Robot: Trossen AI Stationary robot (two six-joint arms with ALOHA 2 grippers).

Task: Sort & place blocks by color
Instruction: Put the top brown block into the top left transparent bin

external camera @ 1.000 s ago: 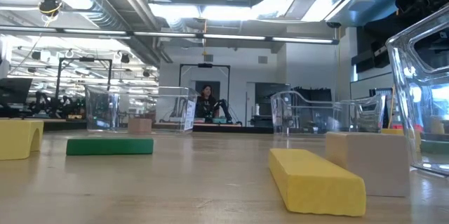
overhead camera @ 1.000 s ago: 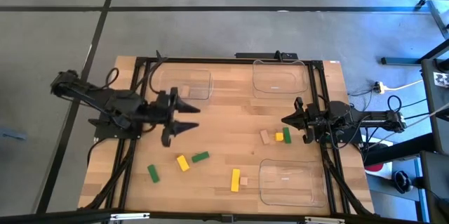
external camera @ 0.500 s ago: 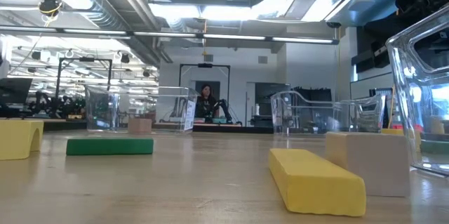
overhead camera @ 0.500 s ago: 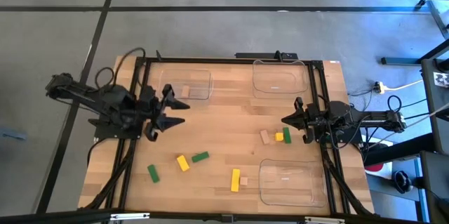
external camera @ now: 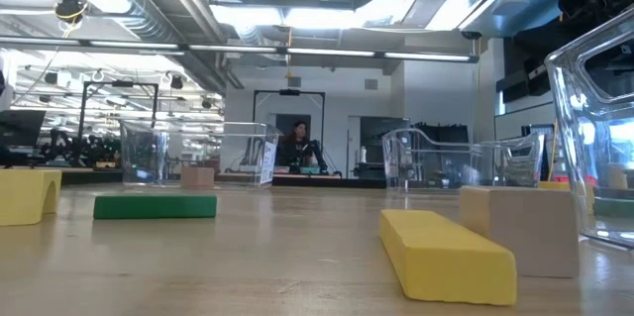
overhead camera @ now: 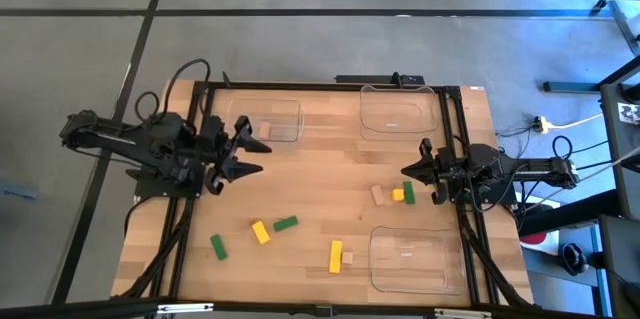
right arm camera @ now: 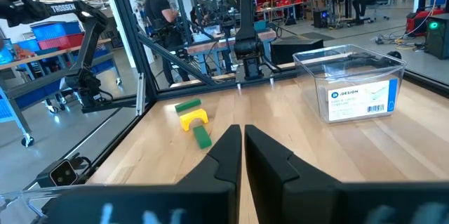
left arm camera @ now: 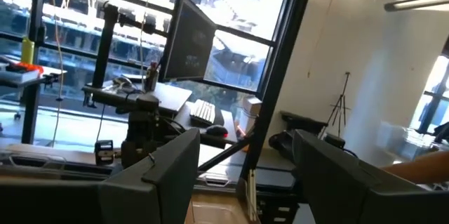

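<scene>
On the wooden table [overhead camera: 320,174], three clear trays [overhead camera: 406,259] ring the scattered blocks [overhead camera: 285,224]: one at the far left already holds a tan block [overhead camera: 263,130], while green, yellow and tan pieces lie loose between that tray and the near-right one. The left pincer [overhead camera: 243,149], released and empty, hovers just beside the far-left tray; the right pincer [overhead camera: 413,171], clenched on nothing, waits near a tight tan-yellow-green cluster [overhead camera: 396,195]. A grab there could likely nudge neighbours together. Open wood spreads mid-table, but blocks nearest the front edge risk being pushed off.
</scene>
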